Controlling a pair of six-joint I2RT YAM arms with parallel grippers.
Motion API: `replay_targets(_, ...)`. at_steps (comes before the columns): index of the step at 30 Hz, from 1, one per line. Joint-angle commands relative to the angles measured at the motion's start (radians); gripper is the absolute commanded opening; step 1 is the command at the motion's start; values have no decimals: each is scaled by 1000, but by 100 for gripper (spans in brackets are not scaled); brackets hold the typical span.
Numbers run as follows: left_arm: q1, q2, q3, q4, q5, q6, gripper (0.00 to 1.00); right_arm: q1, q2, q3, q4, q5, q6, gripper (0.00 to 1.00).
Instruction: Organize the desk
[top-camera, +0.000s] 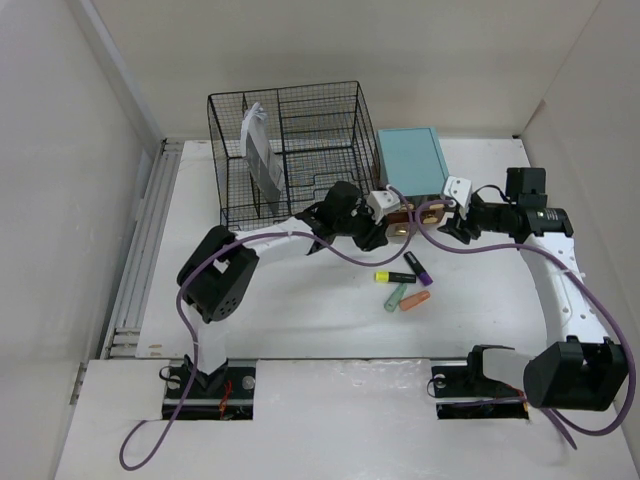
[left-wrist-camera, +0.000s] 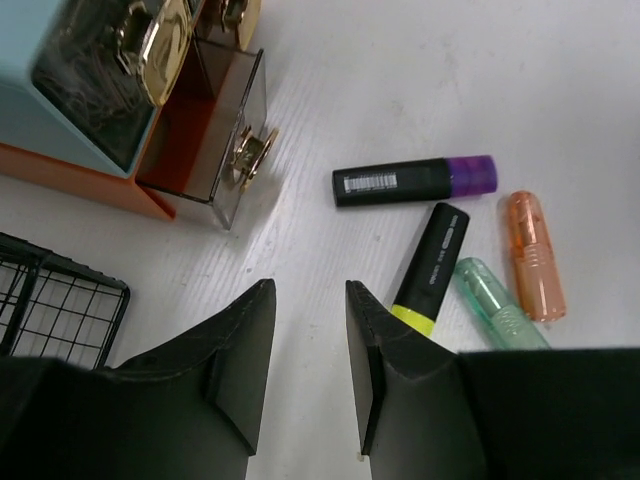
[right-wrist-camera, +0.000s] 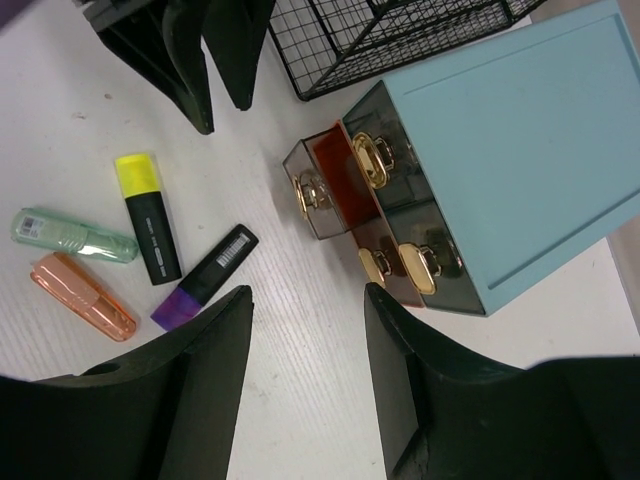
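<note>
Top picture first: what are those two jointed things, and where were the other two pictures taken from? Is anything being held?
Those are two robot arms bolted at the near edge of a white desk, seen from a camera above. The other pictures come from a camera on each wrist. The left gripper and right gripper are both open and hold nothing. On the desk are a wire basket, a teal drawer box with one drawer pulled out, and a purple marker, a yellow marker, a green marker and an orange marker.
</note>
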Motion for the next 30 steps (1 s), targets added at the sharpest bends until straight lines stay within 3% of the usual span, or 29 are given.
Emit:
replay_targets(1, -4, 11, 81, -9, -39, 60, 31, -12, -32, 33, 2, -9, -17, 54)
replay_targets(11, -50, 1, 118, -47, -101, 9, 33, -12, -32, 33, 2, 0, -17, 54)
replay_targets(14, -102, -86, 71, -46, -110, -70, 31, -21, 5, 24, -28, -9, -54, 54)
replay_targets(19, -222, -405, -137, 14, -214, -204, 37, -21, 46, -39, -60, -80, -278, 54)
replay_targets(22, -245, -601, -246, -8, -323, -302, 50, -21, 59, -65, 2, -92, -304, 54)
replay_targets(24, -245, -705, -300, -28, -407, -360, 66, -1, 88, -65, 13, -68, -332, 54)
replay_targets(28, -211, -947, -389, -104, -534, -486, 79, 68, 169, -41, 13, -5, -373, 54)
replay_targets(30, -190, -1080, -423, -150, -614, -541, 79, 106, 221, -27, 24, 21, -373, 54)
